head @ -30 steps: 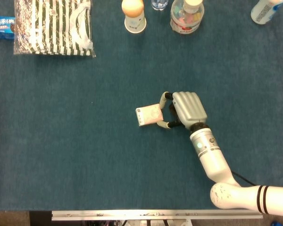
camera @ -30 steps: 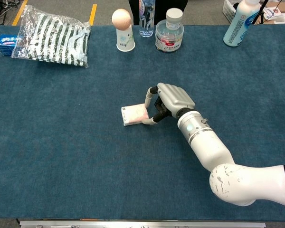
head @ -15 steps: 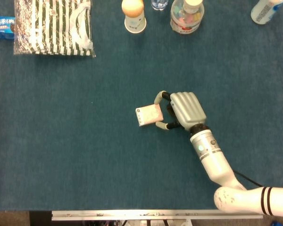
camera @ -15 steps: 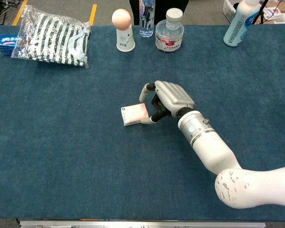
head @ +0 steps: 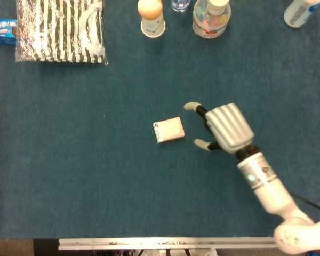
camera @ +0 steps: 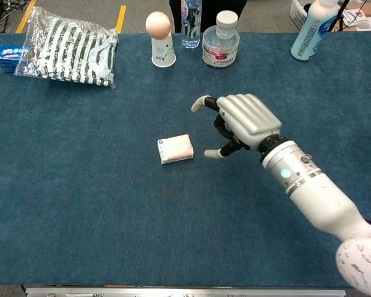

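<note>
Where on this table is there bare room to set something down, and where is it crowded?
Bare carpet spans the left and near side, from the striped bag down past the small box. The right hand hovers open beside the box. The far edge is crowded: egg cup, jar, white bottle.

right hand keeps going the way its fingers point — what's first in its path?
Probably the small pink-and-white flat box lying on the blue cloth; the right hand looks raised, so it might pass above it.

Lying on the blue cloth [camera: 80, 204]: one small pink-white box [camera: 175, 149], one striped bag [camera: 68, 46], one blue packet [camera: 4, 57]. Standing along the far edge: one egg-topped cup [camera: 161, 38], two bottles, one lidded jar [camera: 220, 42]. One robot hand [camera: 242, 120] showing.
</note>
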Robot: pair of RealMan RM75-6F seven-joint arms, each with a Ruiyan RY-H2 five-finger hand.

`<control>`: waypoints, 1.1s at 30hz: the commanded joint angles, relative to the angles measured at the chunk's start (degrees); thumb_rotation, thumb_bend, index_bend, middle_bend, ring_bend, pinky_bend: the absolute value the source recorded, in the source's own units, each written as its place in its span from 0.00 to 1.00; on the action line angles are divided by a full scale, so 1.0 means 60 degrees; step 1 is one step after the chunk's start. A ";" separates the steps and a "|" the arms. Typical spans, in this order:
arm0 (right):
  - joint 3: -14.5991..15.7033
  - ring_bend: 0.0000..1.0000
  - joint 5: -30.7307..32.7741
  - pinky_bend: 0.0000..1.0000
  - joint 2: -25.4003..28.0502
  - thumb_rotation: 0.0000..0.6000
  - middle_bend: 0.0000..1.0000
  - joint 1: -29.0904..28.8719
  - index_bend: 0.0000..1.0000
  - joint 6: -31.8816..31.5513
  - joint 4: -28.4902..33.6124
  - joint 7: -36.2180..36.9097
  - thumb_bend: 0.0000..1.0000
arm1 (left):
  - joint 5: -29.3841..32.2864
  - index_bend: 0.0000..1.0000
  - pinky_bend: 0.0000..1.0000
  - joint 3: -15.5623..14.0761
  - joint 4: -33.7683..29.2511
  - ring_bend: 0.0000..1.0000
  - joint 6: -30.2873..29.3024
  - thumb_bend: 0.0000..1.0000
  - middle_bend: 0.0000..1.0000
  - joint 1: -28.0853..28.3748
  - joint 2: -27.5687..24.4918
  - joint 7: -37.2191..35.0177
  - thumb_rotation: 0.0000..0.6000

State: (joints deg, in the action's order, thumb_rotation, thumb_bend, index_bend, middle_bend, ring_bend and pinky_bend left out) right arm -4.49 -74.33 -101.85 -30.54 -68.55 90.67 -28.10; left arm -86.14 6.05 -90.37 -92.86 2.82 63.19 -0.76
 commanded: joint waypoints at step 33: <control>0.2070 0.32 -0.3191 0.38 0.6506 1.00 0.44 0.3558 0.31 -0.4082 0.1131 -0.2063 0.00 | 0.0240 0.61 0.50 -0.0036 0.0171 0.39 0.0486 0.01 0.58 0.0185 0.0242 0.0020 1.00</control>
State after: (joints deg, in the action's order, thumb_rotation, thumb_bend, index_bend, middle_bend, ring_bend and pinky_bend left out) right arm 8.08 -93.75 -63.63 -10.20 -92.12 97.94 -41.11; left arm -84.73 5.84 -89.38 -89.96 3.91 64.63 -0.66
